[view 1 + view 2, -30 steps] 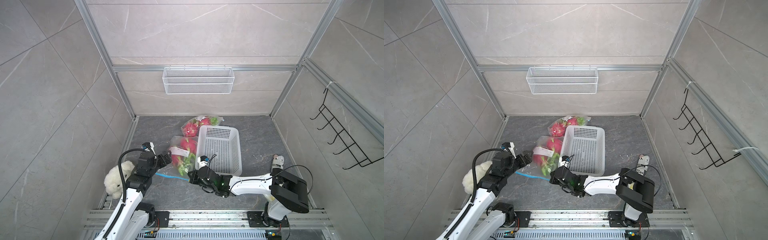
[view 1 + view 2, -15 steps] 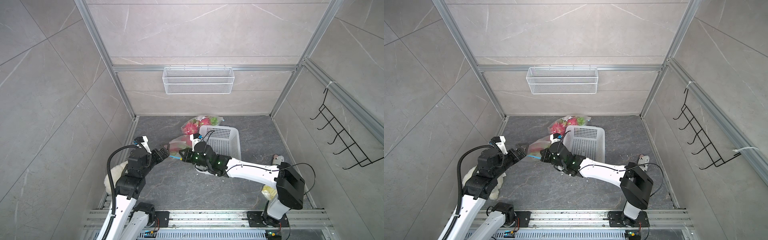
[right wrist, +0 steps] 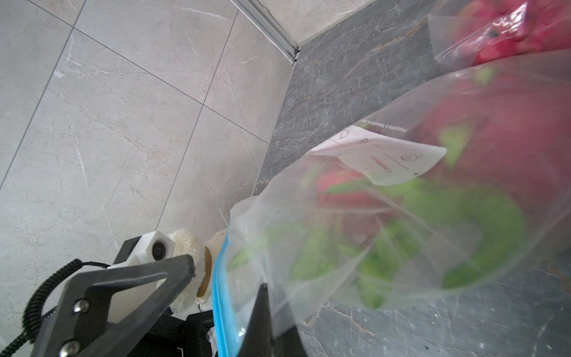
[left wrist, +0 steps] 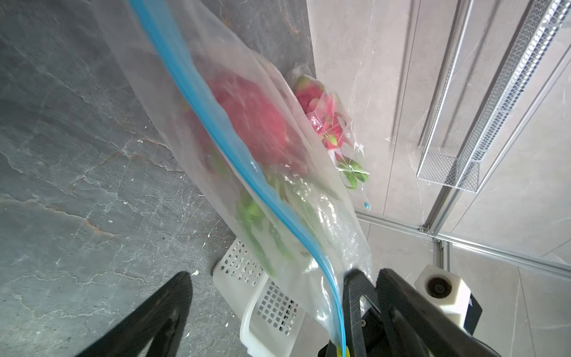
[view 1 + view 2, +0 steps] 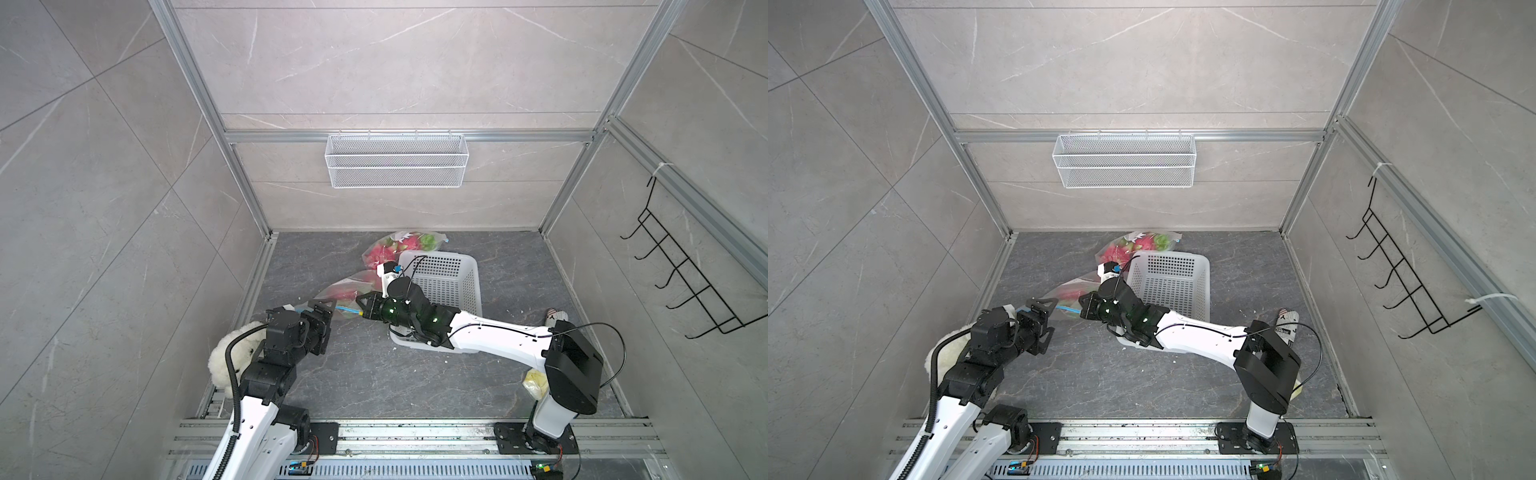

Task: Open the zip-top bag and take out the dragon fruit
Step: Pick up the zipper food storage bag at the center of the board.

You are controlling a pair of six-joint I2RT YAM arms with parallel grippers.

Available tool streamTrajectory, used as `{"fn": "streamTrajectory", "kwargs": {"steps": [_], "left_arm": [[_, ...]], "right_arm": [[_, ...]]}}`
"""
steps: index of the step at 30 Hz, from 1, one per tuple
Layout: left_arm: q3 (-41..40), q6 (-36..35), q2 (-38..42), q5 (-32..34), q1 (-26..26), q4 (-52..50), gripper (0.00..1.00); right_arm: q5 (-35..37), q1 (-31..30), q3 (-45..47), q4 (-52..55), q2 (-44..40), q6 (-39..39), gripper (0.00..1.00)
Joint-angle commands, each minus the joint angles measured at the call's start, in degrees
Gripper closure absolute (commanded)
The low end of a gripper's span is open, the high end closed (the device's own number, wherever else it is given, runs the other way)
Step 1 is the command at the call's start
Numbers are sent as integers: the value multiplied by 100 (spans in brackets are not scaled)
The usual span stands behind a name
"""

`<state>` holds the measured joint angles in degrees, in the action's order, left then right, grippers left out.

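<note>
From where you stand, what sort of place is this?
Probably a mock-up test booth, not a real room: tiled walls set in a bare metal frame, robot arms bolted to a floor rail, a wire shelf and hook rack.

The only word that can be read is "Content", printed in red letters on the white label (image 3: 386, 157) of the clear zip-top bag (image 3: 401, 241), while a line of fine grey print just beside this label is too small to read.
</note>
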<state>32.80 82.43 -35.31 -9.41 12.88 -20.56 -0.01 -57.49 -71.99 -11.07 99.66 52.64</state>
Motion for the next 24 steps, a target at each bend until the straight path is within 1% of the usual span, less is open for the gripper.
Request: {"fn": "streamTrajectory", "kwargs": {"steps": [1, 4, 7, 11, 12, 13, 14, 16, 17, 19, 20, 22, 24], "left_arm": [[-151, 765, -190, -167, 22, 799, 15], [-253, 896, -424, -169, 28, 1225, 33], [-138, 776, -575, -36, 29, 1297, 59], [-28, 534, -626, 211, 14, 1076, 89], [-57, 525, -631, 262, 13, 1061, 99], [-97, 544, -637, 283, 13, 1090, 100], [-152, 556, -659, 302, 8, 1138, 100], [-194, 559, -728, 334, 8, 1151, 100], [-195, 539, -772, 343, 2, 1196, 100], [-97, 401, -890, 335, -60, 1210, 100], [22, 254, -959, 313, -112, 1170, 100], [347, -69, -1116, 249, -257, 1006, 100], [694, -393, -1291, 152, -414, 822, 100]], "right_arm": [[-166, 0, 165, -317, -91, -45, 100], [-264, -5, 275, -346, -122, 15, 100], [-248, -1, 414, -386, -181, 45, 100], [-249, 0, 532, -431, -304, 4, 100], [-278, -2, 537, -394, -345, -44, 100], [-311, 1, 530, -345, -369, -89, 99], [-344, 1, 504, -245, -406, -177, 93], [-449, 1, 420, 15, -476, -427, 67], [-482, 10, 354, 228, -530, -614, 49], [-482, 34, 220, 771, -666, -1028, 26], [-491, 73, 157, 1054, -752, -1305, 16], [-482, 182, 72, 1522, -929, -1882, 8], [-524, 348, 12, 1862, -1084, -2587, 7]]}}
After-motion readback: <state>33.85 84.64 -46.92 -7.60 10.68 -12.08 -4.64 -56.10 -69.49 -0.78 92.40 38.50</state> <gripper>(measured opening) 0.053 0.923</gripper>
